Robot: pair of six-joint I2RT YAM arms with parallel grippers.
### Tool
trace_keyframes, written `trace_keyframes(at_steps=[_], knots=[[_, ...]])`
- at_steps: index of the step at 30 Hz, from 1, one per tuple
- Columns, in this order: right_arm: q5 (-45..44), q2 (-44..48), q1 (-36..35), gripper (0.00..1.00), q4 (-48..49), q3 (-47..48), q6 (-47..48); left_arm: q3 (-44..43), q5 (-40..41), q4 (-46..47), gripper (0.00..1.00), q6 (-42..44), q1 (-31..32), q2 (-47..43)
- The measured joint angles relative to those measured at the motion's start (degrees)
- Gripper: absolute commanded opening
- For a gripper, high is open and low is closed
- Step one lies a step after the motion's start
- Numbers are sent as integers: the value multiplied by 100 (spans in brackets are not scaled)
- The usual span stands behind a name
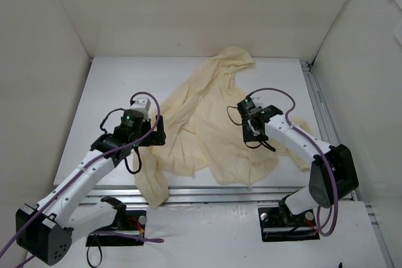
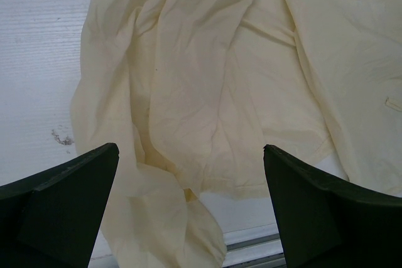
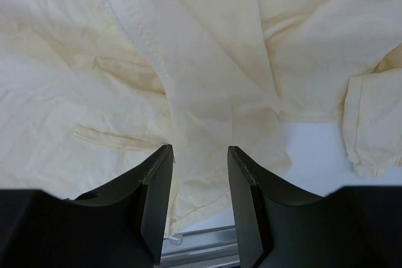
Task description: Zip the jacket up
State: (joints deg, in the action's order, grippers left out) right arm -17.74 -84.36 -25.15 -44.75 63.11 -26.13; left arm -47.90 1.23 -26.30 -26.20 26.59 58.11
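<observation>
A pale cream jacket [image 1: 201, 123] lies crumpled and spread across the middle of a white table [image 1: 119, 92], its hood [image 1: 235, 58] pointing to 12 o'clock and its loose lower edge reaching the near table edge at 6 o'clock. The left gripper [image 2: 191, 150] hangs over the jacket's 9 o'clock side with its jaws spread wide, holding nothing. The right gripper [image 3: 201, 149] sits over the jacket's 3 o'clock side, its jaws a narrow gap apart above a stitched front edge [image 3: 141, 36], with the cloth lying loose below them.
</observation>
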Motion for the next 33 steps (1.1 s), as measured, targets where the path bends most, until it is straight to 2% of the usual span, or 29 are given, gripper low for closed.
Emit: trace_keyframes(at_steps=[5, 9, 14, 17, 21, 27, 33], knots=[[-26, 2, -155, 39, -219, 0, -157, 0, -2, 0, 97, 0, 0, -4], [9, 9, -203, 41, -243, 0, -212, -35, 4, 15, 92, 7, 4, 186], [98, 120, -225, 42, -249, 4, -216, -914, 254, -232, 83, 144, 308, 1537], [179, 332, -225, 43, -245, 4, -214, -1576, 450, -317, 73, 258, 538, 2496], [256, 702, -238, 44, -236, 4, -214, -1965, 643, -450, 54, 363, 671, 3368], [321, 1132, -262, 44, -229, -44, -212, -2074, 964, -785, 47, 411, 719, 4076], [387, 1285, -262, 44, -234, -256, -214, -2074, 1119, -944, 44, 398, 951, 4291]])
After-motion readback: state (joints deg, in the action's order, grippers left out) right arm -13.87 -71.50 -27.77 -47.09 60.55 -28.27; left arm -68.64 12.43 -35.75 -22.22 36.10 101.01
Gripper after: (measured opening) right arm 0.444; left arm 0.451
